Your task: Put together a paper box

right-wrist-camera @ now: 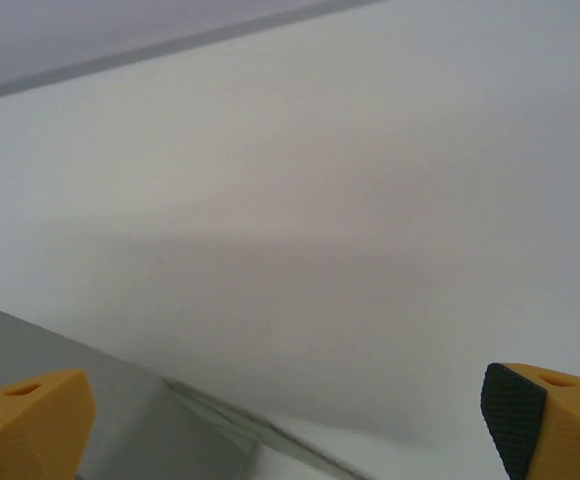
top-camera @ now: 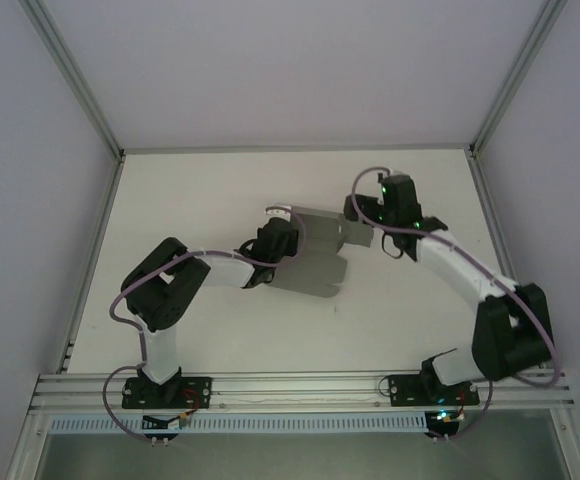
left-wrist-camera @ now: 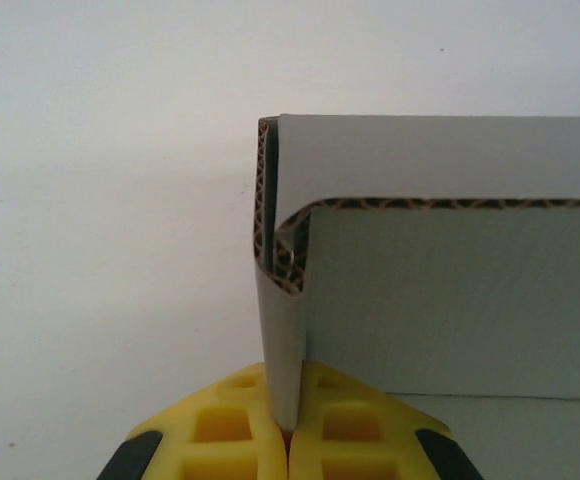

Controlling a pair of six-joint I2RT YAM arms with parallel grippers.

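The paper box [top-camera: 315, 262] is grey corrugated cardboard, partly folded, in the middle of the table. My left gripper [top-camera: 286, 240] is at its left end. In the left wrist view the yellow fingers [left-wrist-camera: 220, 430] are shut on an upright, doubled-over side wall of the paper box [left-wrist-camera: 450, 290], with my left gripper [left-wrist-camera: 290, 440] pinching the wall's lower edge. My right gripper [top-camera: 362, 224] hovers at the box's right end. In the right wrist view my right gripper [right-wrist-camera: 285, 425] stands wide open with nothing between its fingers, and a grey edge of the paper box [right-wrist-camera: 130, 420] lies low on the left.
The white table [top-camera: 200, 190] is fenced by aluminium posts and pale walls on the left, right and back. A metal rail [top-camera: 300, 385] runs along the near edge, where both arm bases are bolted.
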